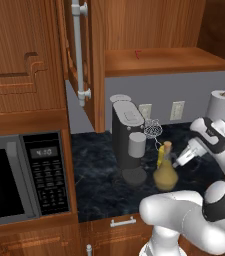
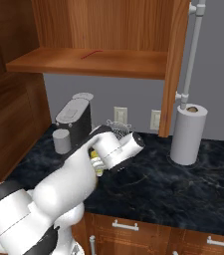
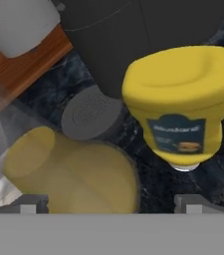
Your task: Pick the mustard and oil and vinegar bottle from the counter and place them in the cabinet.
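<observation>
The desk is offering bare marbled stone toward its front edge at 6 o'clock in the left base view, while the coffee machine is crowding the bottles from 9 o'clock. One mustard and one oil and vinegar bottle are standing on the desk, just beside each other, the mustard behind the cruet. Both are standing upright, long axes vertical, the cruet's cork pointing to 12 o'clock. The claw is hovering released, fingers spread wide, just to the right of the cruet's neck. The cabinet is hanging open above, its shelf board carrying one thin red item. One paper towel roll is standing at 3 o'clock.
</observation>
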